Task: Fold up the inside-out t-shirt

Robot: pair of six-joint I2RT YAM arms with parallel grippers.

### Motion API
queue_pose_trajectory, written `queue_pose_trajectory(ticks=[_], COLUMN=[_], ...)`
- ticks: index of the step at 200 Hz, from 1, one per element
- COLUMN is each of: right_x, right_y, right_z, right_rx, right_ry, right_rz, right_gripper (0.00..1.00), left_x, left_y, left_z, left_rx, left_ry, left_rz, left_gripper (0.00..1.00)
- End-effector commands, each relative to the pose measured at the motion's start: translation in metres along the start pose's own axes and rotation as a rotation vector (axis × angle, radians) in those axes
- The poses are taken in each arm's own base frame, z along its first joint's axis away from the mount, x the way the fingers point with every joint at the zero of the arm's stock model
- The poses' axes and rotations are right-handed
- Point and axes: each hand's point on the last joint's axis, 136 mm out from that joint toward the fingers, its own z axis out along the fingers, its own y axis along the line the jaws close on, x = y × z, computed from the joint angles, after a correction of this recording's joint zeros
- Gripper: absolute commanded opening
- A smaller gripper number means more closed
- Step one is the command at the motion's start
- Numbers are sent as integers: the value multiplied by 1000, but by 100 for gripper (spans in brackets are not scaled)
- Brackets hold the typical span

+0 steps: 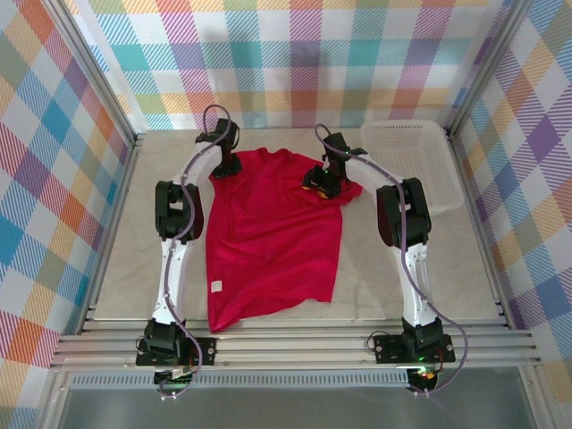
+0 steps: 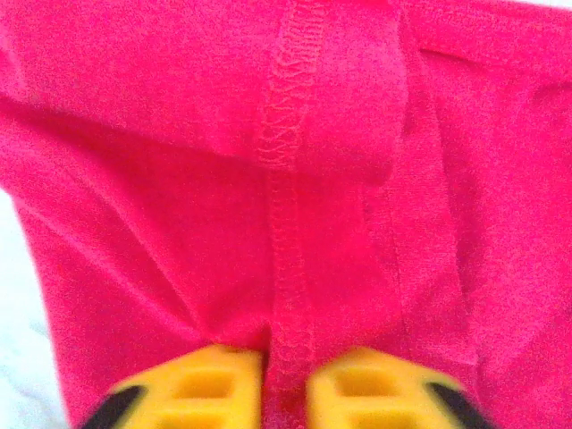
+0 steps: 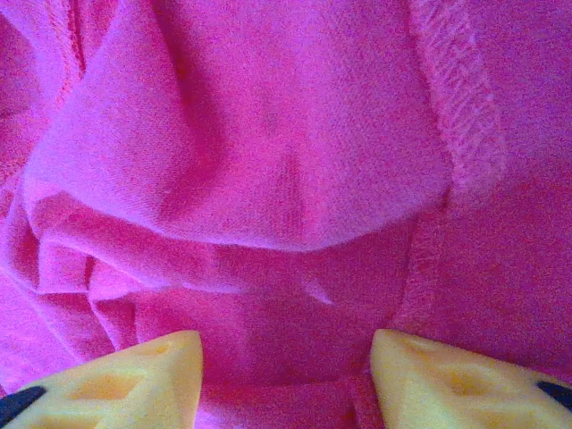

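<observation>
One inside-out t-shirt [image 1: 268, 237], red, spread flat on the table [image 1: 393, 286] between both arms, hem nearest the bases. Left gripper [image 2: 286, 371]: at the far-left shoulder, jaws narrow, pinching a stitched seam [image 2: 284, 179]. Right gripper [image 3: 286, 357]: at the far-right shoulder, jaws apart, bunched cloth lying between. One white basket [image 1: 416, 152], far right.

red t-shirt [image 1: 268, 232]: 1 | hands: 2, left hand [image 2: 286, 362], right hand [image 3: 286, 349] | white basket [image 1: 416, 161]: 1 | table [image 1: 328, 273]: 1

Top camera overhead from near edge, looking down, wrist cameras close (blurry) on shared t-shirt [image 1: 268, 232]
</observation>
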Motion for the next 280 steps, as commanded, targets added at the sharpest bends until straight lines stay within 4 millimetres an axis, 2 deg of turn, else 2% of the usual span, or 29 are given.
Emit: queue_pose_trajectory(ticks=[1,19,40,66,94,122,154,169,182,195,206,213,228,241,259,280], right_x=[44,51,55,56,54,48,43,40,39,37,35,33,29,25,18,11], right_y=[-50,-64,-76,-89,-99,-103,-109,-111,-110,-109,-106,-103,-88,-72,-46,-20], right_z=[32,28,21,16,9,2,-3,-6,-7,-8,-10,-12,-19,-29,-46,-60], right_rx=[138,182,213,256,285,307,328,331,332,331,324,315,281,261,229,196], right_ry=[145,140,136,142,124,105,95,87,82,78,75,71,62,44,14,-19], right_rz=[70,84,102,110,123,126,142,149,149,145,143,137,114,80,30,-27], right_gripper=[43,41,41,41,41,41,40,40,40,39,39,39,39,41,42,45], left_x=[-5,-21,-34,-35,-16,16,46,57,67,72,72,70,58,42,29,29], left_y=[5,11,29,62,106,157,183,200,217,233,244,249,243,217,162,90], left_z=[-21,-51,-80,-94,-92,-79,-72,-78,-87,-101,-118,-130,-152,-167,-171,-151], left_rx=[-37,-49,-73,-99,-149,-198,-197,-272,-339,-395,-448,-465,-431,-368,-247,-112], left_ry=[-14,-67,-105,-121,-92,-36,8,26,38,15,-30,-64,-141,-202,-203,-131], left_rz=[18,24,6,-47,-132,-251,-333,-341,-359,-378,-386,-392,-370,-294,-145,-20], left_gripper=[0,0,0,0,0,0,2,4,10,15,25,28,29,32,40,43])
